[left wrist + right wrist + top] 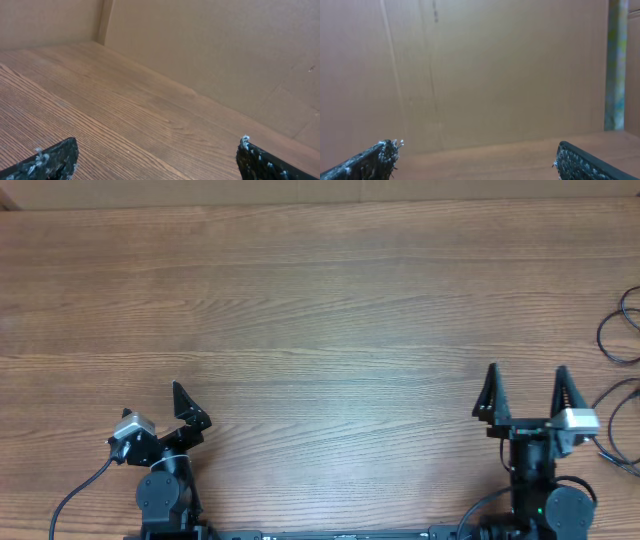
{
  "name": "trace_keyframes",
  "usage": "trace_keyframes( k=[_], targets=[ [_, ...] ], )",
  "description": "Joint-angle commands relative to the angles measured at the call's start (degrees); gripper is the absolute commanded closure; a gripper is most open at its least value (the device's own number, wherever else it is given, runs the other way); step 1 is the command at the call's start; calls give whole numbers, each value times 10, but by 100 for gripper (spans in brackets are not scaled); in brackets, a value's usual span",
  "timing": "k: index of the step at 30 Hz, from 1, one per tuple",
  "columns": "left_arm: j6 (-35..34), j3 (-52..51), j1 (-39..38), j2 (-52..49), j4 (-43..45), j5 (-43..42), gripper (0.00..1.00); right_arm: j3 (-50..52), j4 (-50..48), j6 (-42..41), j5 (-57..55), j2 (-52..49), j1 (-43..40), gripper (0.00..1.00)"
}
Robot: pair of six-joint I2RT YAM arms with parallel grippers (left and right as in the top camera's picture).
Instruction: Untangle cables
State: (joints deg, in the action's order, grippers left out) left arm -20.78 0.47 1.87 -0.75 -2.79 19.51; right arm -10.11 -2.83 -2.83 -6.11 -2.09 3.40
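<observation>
Right gripper [527, 375] stands wide and empty by the table's [320, 300] robot-side right corner. The cables [600, 337] lie just off to its right, thin black loops strung along the right edge. Left gripper [159, 150], equally wide and empty, sits well away by the left corner, so I'd judge the right arm nearer.

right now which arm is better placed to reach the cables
Right. The cables lie at the right edge of the table, just beside the open right fingers; the left fingers sit far across it.
</observation>
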Motion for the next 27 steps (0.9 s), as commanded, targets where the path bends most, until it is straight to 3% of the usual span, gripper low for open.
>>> trace_keyframes(
  k=[1,9,15,27],
  targets=[
    [9,-2,-3,5,0,0,1,48,-27,29,11,20,-2,0],
    [9,-2,-3,5,0,0,0,97,-80,36,15,19,-2,0],
    [9,-2,-3,5,0,0,0,97,-86,109,20,19,-3,0],
    [9,-2,-3,5,0,0,0,97,40,113,25,19,-3,0]
  ],
)
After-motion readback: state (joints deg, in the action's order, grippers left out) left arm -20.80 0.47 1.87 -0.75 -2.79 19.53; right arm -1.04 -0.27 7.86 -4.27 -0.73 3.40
